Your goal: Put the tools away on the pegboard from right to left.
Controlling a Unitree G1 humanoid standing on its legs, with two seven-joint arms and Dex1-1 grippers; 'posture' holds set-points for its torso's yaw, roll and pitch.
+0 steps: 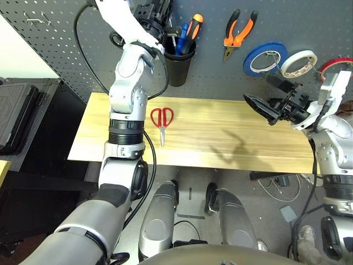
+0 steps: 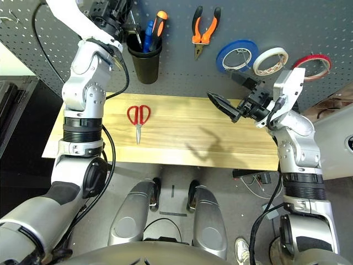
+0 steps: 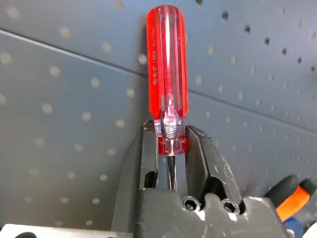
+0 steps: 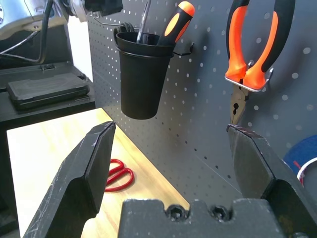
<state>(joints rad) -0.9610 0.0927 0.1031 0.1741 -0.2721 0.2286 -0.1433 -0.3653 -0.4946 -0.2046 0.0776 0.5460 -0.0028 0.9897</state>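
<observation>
My left gripper (image 3: 171, 134) is raised in front of the pegboard (image 1: 220, 77), above the black cup (image 1: 179, 63), and is shut on the neck of the red-handled screwdriver (image 3: 167, 64). The screwdriver's shaft (image 4: 143, 20) points down into the cup. Red-handled scissors (image 1: 161, 118) lie flat on the wooden bench (image 1: 231, 146), blades toward me. The orange-and-black pliers (image 1: 239, 32) hang on a hook. At the far right of the pegboard hangs the red tape ring (image 2: 313, 63). My right gripper (image 2: 231, 93) hovers open over the bench's right part, holding nothing.
A blue tape roll (image 1: 266, 58) and a white tape roll (image 1: 299, 63) hang between the pliers and the red ring. The cup holds an orange-and-black screwdriver (image 1: 193, 25) and a blue tool. A black case (image 1: 16, 110) sits left of the bench.
</observation>
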